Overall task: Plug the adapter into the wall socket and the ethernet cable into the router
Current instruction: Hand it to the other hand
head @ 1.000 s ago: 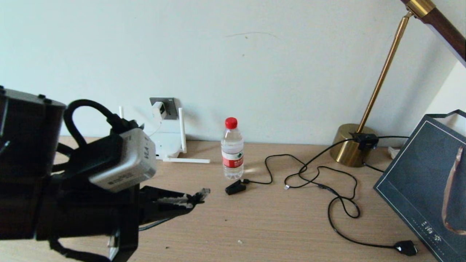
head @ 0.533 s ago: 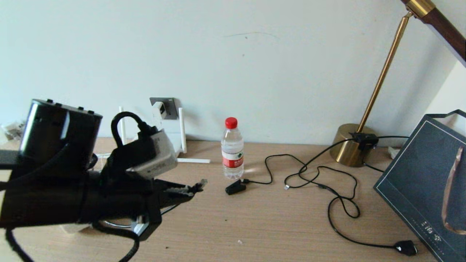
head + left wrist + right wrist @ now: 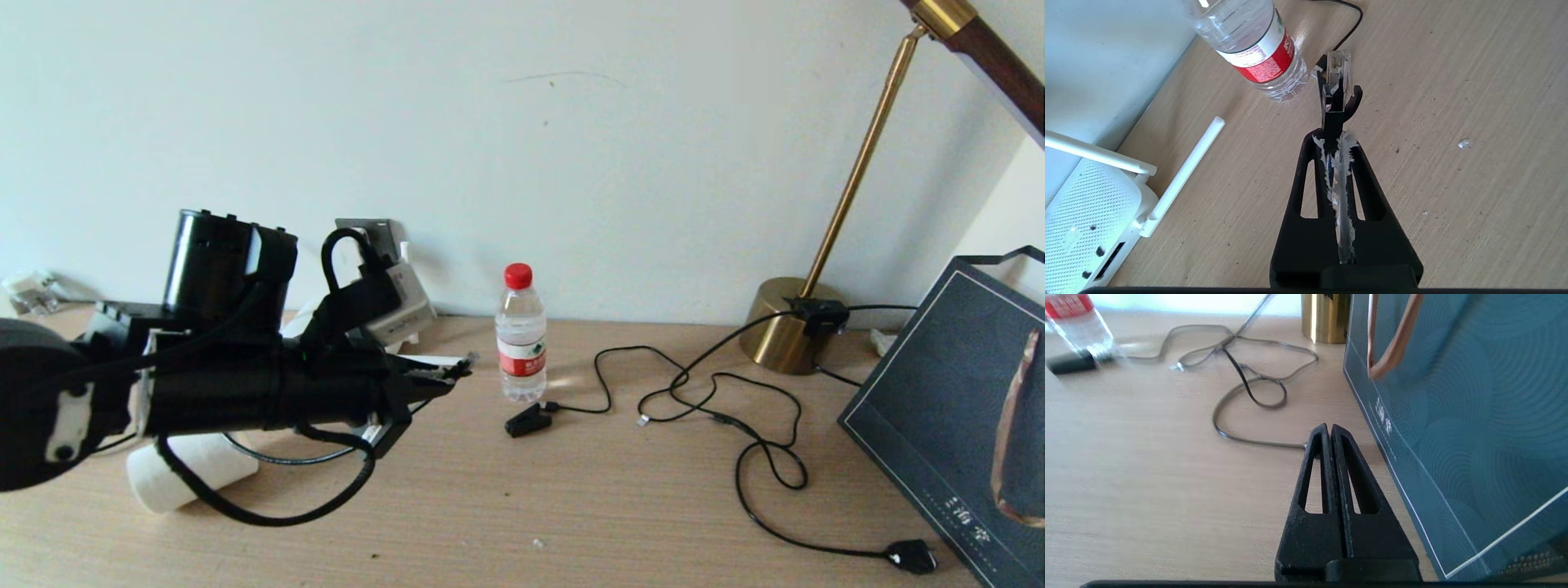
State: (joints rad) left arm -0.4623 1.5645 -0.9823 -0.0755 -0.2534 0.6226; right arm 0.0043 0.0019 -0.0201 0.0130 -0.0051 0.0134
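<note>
Since a second ago the left arm has swung away from the camera toward the far left of the desk; the bottle, loose cables and lamp have not shifted. Left gripper (image 3: 445,377), clenched on the ethernet cable (image 3: 1336,87), is held above the desk (image 3: 620,498) just left of the water bottle (image 3: 521,335), with the clear connector projecting beyond the fingertips and the black cable trailing back under the arm. Connector long axis lies in line with the fingers, tip pointing right and slightly far, toward the bottle and away from the router (image 3: 1081,228), which sits at the far left against the wall, mostly hidden behind the arm in the head view. Wall socket (image 3: 371,229) is partly visible above the wrist; whether the adapter is seated there cannot be told at this moment.

Step in hand, as judged: carrying the plug to the router. To do it well, the wrist should turn until the connector axis faces the dark ports on the router's edge, then advance straight along that axis, keeping clear of the flat-lying antenna (image 3: 1182,175). Right gripper (image 3: 1331,430), jaws pressed together and empty, is starting to move near the blue gift bag (image 3: 1474,416) on the right.
</note>
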